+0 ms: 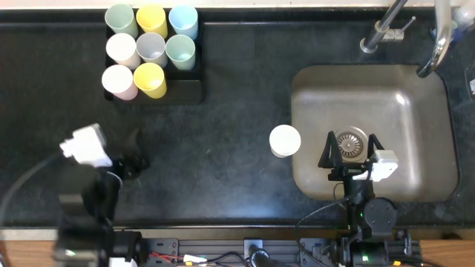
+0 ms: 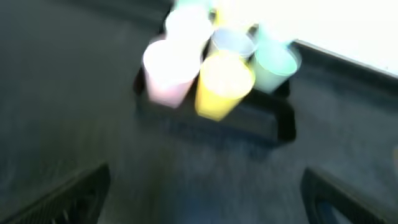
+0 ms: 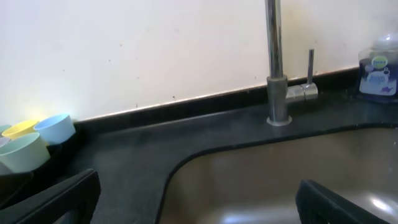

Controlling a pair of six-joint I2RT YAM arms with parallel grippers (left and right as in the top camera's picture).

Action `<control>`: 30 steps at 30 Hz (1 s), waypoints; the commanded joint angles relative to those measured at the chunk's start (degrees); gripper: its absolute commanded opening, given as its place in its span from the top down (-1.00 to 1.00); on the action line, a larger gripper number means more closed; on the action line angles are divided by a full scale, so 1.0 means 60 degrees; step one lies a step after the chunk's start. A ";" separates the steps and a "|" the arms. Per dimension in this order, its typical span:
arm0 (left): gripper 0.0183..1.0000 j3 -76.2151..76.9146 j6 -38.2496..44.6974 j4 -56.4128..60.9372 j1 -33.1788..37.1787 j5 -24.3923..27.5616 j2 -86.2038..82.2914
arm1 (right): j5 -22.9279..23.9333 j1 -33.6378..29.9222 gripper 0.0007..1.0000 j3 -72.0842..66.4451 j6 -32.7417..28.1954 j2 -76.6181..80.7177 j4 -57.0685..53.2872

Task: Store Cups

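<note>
A black tray (image 1: 187,90) at the counter's back left holds several pastel cups, among them a yellow one (image 1: 150,79) and a pink one (image 1: 119,81); its front right slot is bare. A lone white cup (image 1: 285,140) stands on the counter beside the sink's left rim. My left gripper (image 1: 136,152) hangs open in front of the tray, empty; its wrist view shows the tray (image 2: 273,121), the yellow cup (image 2: 222,84) and the pink cup (image 2: 166,71) ahead of the gripper (image 2: 202,205). My right gripper (image 1: 350,144) is open and empty over the sink basin, right of the white cup.
The steel sink (image 1: 415,111) fills the right side, with a drain (image 1: 351,143) and a tap (image 1: 386,30) behind it. The right wrist view shows the tap (image 3: 277,74), a soap bottle (image 3: 378,73) and tray cups (image 3: 55,129) at the far side. Dark counter (image 1: 223,148) lies between tray and sink.
</note>
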 commanded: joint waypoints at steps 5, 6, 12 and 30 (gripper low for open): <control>-1.00 -0.3901 0.3166 0.5781 -0.0040 0.0437 -0.2594 | -0.0015 0.0036 -0.99 -0.0124 0.0040 -0.0069 0.0044; -1.00 -0.4065 0.3286 0.5756 -0.0036 0.0437 -0.2707 | -0.0011 0.0036 -1.00 -0.0124 0.0040 -0.0069 0.0044; -1.00 -0.4280 0.3599 0.3333 -0.0033 0.0514 -0.3665 | -0.0011 0.0036 -1.00 -0.0124 0.0040 -0.0069 0.0047; -1.00 -0.4280 0.3588 0.3344 -0.0503 0.0514 -0.3697 | -0.0011 0.0036 -0.99 -0.0124 0.0040 -0.0069 0.0044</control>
